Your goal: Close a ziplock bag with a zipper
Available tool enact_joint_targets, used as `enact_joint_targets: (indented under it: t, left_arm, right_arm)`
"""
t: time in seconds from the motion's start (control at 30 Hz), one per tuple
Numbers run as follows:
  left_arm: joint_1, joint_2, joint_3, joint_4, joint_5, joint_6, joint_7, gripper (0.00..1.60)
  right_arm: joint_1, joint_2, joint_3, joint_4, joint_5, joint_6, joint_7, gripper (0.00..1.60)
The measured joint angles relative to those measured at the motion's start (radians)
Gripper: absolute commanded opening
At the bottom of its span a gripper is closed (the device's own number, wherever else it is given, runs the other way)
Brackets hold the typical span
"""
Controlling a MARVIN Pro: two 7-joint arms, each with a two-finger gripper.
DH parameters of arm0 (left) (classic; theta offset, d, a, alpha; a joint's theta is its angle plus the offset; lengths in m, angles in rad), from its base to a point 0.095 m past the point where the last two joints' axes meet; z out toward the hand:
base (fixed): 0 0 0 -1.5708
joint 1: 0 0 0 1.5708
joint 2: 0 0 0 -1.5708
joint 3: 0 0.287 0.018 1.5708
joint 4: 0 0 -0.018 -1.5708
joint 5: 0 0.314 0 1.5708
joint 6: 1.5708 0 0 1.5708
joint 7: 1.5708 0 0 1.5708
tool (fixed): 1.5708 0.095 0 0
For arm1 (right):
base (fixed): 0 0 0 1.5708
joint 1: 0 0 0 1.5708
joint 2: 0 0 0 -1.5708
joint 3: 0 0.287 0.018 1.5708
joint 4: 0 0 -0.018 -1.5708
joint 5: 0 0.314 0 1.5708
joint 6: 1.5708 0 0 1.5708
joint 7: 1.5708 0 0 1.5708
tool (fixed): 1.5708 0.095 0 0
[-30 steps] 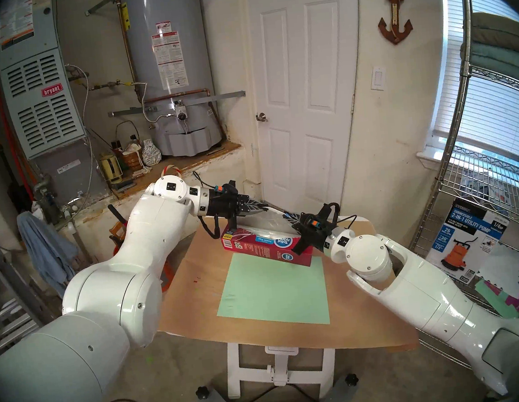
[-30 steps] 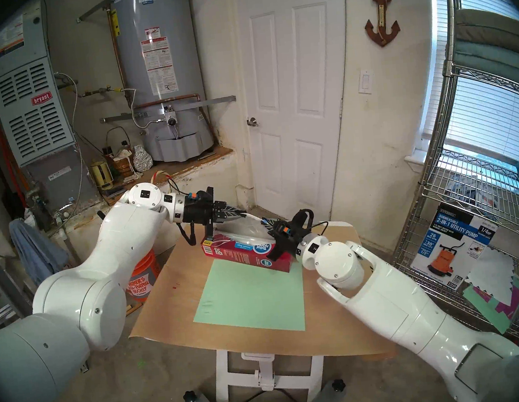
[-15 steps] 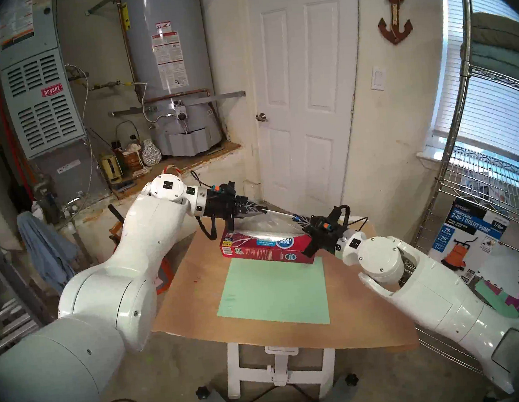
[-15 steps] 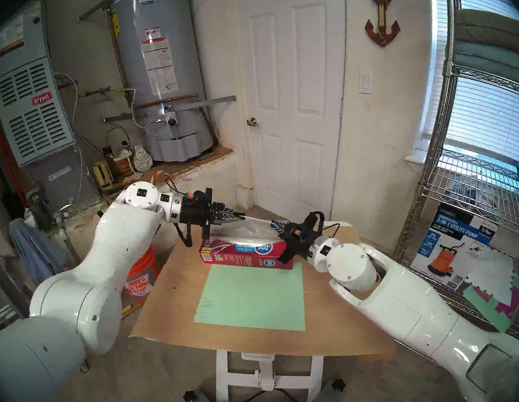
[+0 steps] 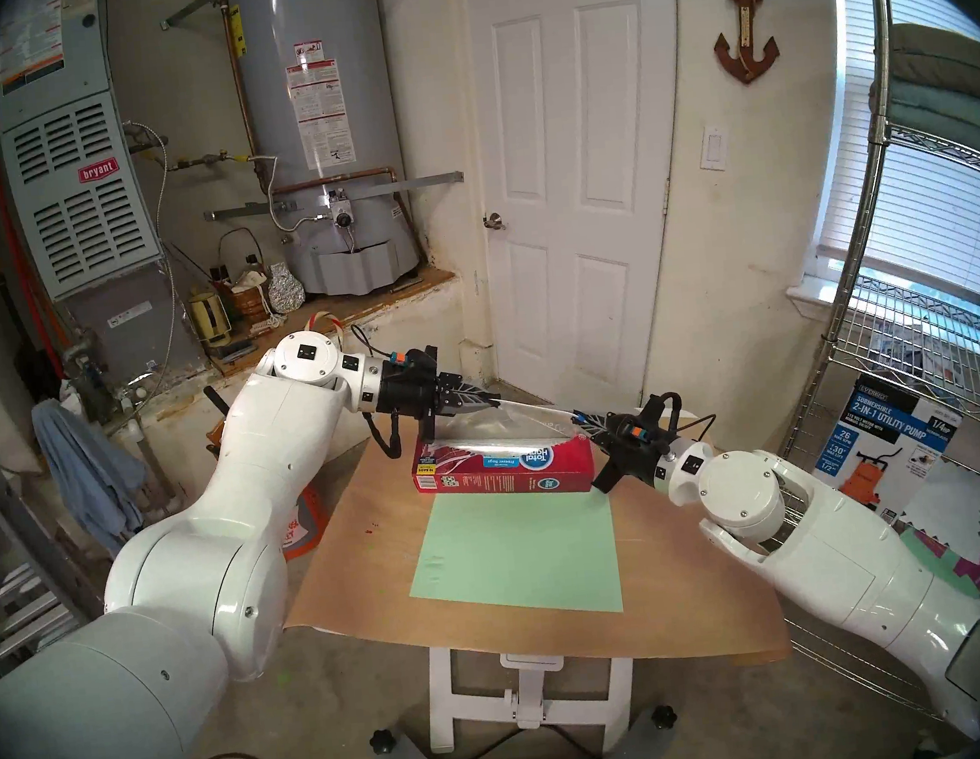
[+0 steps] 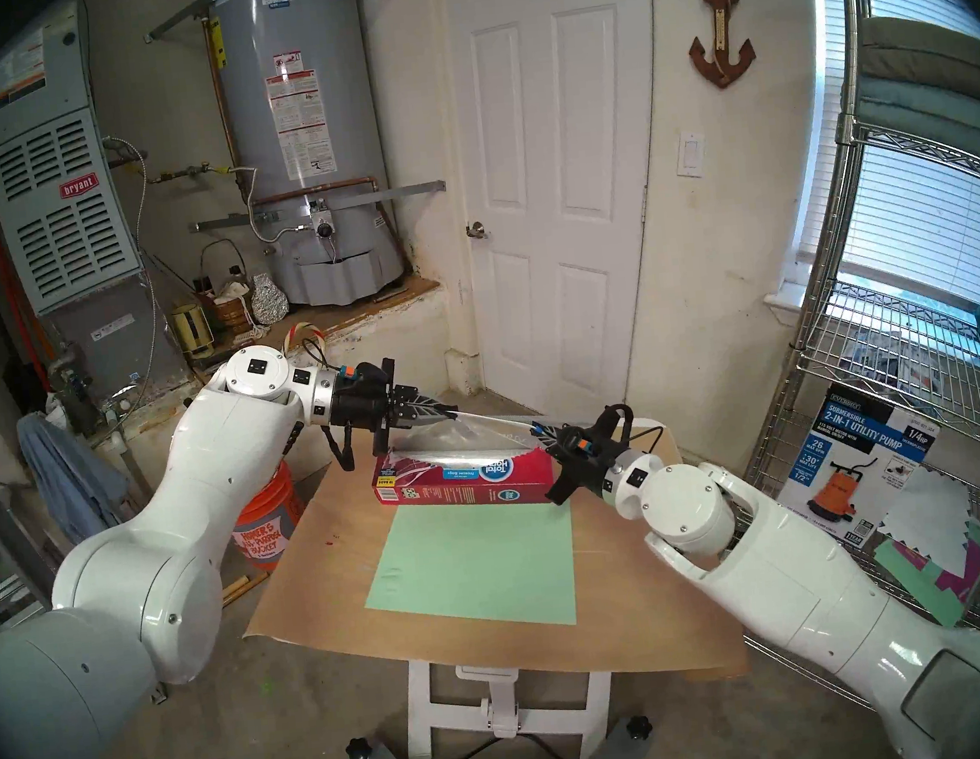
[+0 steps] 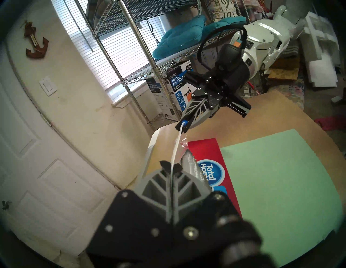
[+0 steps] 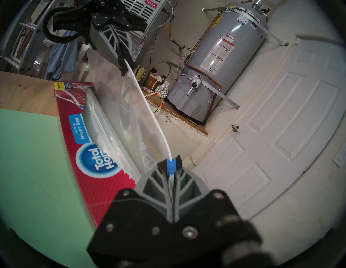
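Blue zipper (image 8: pixel 171 166) pinched half-hidden by right gripper (image 8: pixel 170 161), left gripper (image 7: pixel 171 166) pinching ziplock bag (image 8: pixel 129 116)

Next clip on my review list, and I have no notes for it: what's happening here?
A two-armed robot is zipping a clear bag held in the air above a red box of freezer bags on the table. The left end effector is shut on one end of the bag's white top strip. The right end effector is shut on the blue slider at the other end. The strip is stretched taut between them, so the zip looks nearly or fully closed.
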Motion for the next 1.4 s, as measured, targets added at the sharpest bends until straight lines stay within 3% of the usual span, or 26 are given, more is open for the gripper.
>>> enact_joint_targets:
  t: [0.77,0.8,0.9,0.93,1.17,1.4]
  left_arm:
    - [0.048,0.006,0.001,-0.060,-0.028,0.030,-0.016,0.00]
    - [0.049,0.006,0.002,-0.061,-0.029,0.031,-0.016,0.00]
    - [0.050,0.007,0.002,-0.062,-0.030,0.032,-0.016,0.00]
    - [0.050,0.007,0.002,-0.062,-0.031,0.032,-0.016,0.00]
    - [0.051,0.019,-0.001,-0.062,-0.034,0.037,-0.016,0.00]
    - [0.050,0.020,0.000,-0.062,-0.034,0.042,-0.016,0.00]
  right_arm:
    - [-0.028,0.046,0.024,-0.017,0.012,-0.004,0.000,0.00]
    - [-0.029,0.048,0.026,-0.015,0.013,-0.004,0.000,0.20]
    - [-0.030,0.051,0.028,-0.012,0.016,-0.004,0.000,0.20]
    - [-0.030,0.051,0.029,-0.012,0.017,-0.004,0.000,1.60]
    - [-0.035,0.048,0.065,0.000,0.056,0.035,-0.027,1.60]
    - [-0.003,-0.019,0.129,0.005,0.167,0.121,-0.081,1.60]
